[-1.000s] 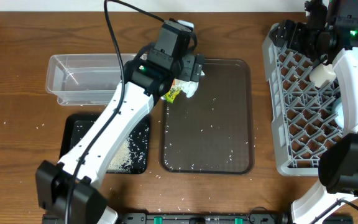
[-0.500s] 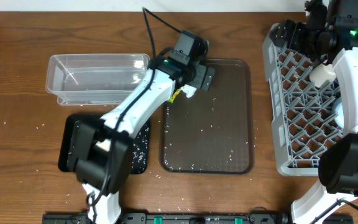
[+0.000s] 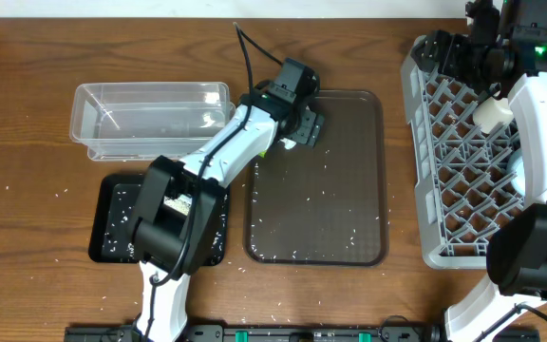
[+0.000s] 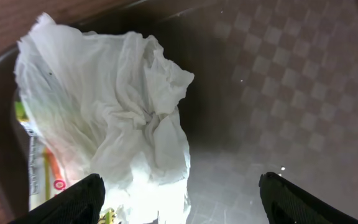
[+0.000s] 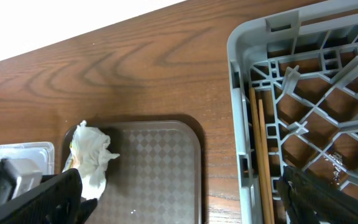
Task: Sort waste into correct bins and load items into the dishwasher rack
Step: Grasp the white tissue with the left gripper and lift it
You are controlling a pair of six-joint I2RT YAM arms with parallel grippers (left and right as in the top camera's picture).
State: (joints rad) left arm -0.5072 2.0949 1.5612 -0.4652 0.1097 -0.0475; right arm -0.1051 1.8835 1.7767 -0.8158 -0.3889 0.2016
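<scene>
The crumpled white tissue point(image 4: 123, 124) lies in the far left corner of the dark brown serving tray point(image 3: 321, 180). The yellow-green wrapper point(image 4: 42, 168) is partly under the tissue's left side. My left gripper point(image 4: 182, 199) is open just above the tissue, with one finger on each side. In the overhead view the left gripper point(image 3: 300, 128) covers most of the tissue point(image 3: 288, 142) and the wrapper point(image 3: 265, 145) peeks out beside it. My right gripper point(image 5: 179, 199) is open and empty, held high over the far left corner of the grey rack point(image 3: 463, 171). A white cup shows in the grey rack.
The clear tub point(image 3: 150, 119) stands at the back left. The black tray point(image 3: 112, 228), holding rice grains, is in front of it. Loose rice point(image 3: 302, 252) is scattered on the brown tray and the table. Wooden sticks point(image 5: 257, 143) lie along the rack's left side.
My left arm has folded in, and its gripper has shifted slightly right and down onto the tissue. The tissue, the wrapper and the right arm have stayed put.
</scene>
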